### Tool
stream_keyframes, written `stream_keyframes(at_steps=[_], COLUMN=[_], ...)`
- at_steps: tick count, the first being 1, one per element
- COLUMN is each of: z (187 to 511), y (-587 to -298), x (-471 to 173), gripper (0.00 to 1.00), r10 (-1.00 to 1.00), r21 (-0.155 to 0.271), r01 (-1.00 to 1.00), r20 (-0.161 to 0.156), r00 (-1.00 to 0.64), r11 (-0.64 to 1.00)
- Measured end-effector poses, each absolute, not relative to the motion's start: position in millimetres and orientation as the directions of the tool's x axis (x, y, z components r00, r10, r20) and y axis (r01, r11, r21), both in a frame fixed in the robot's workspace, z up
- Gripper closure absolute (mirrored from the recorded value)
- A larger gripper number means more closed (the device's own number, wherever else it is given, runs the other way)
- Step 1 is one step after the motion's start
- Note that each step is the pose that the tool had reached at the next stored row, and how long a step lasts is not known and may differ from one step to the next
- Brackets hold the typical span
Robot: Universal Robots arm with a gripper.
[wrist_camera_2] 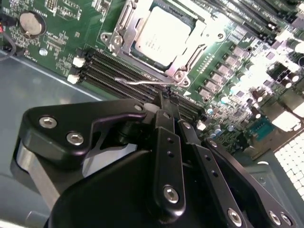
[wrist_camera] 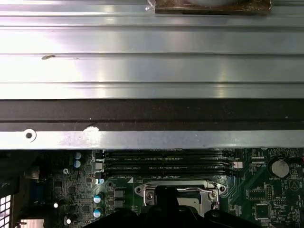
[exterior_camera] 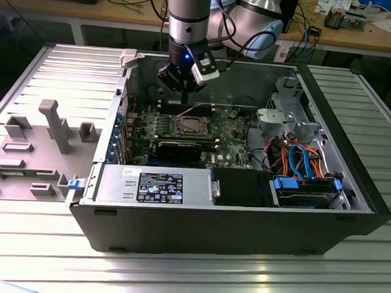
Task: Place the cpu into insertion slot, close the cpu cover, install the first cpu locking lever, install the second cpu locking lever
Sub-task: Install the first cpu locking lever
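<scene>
In the second wrist view the gripper (wrist_camera_2: 164, 102) stood nearest, its jaws pressed together with nothing between them, tips just beside the thin locking lever (wrist_camera_2: 142, 81). Beyond lay the cpu (wrist_camera_2: 164, 31), flat in the insertion slot (wrist_camera_2: 124, 16), silvery top up, with the cpu cover (wrist_camera_2: 190, 52) closed around it. The lever stage seemed in hand (probably the first); it called for pushing the wire down and under its catch. The lever's long axis ran at a slant to the socket's edge, out over the memory slots (wrist_camera_2: 118, 71).

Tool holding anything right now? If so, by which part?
Nothing visibly held. The tool has its fingers together, tips at a thin wire lever beside the cpu cover, which lies closed over the cpu.
</scene>
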State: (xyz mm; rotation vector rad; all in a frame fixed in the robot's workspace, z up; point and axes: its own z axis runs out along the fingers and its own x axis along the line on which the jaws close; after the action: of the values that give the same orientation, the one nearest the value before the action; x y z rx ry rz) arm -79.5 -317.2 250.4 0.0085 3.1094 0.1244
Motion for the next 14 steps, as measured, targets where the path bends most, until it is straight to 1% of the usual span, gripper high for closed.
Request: stream_keyframes(at_steps=[14], z=[248.0], y=[-320.0], x=[-79.2], gripper=[0.89], r10=[0.007], r21=[0.08], r01=[0.004], r20=[-0.03], r00=[-1.0], r11=[0.997])
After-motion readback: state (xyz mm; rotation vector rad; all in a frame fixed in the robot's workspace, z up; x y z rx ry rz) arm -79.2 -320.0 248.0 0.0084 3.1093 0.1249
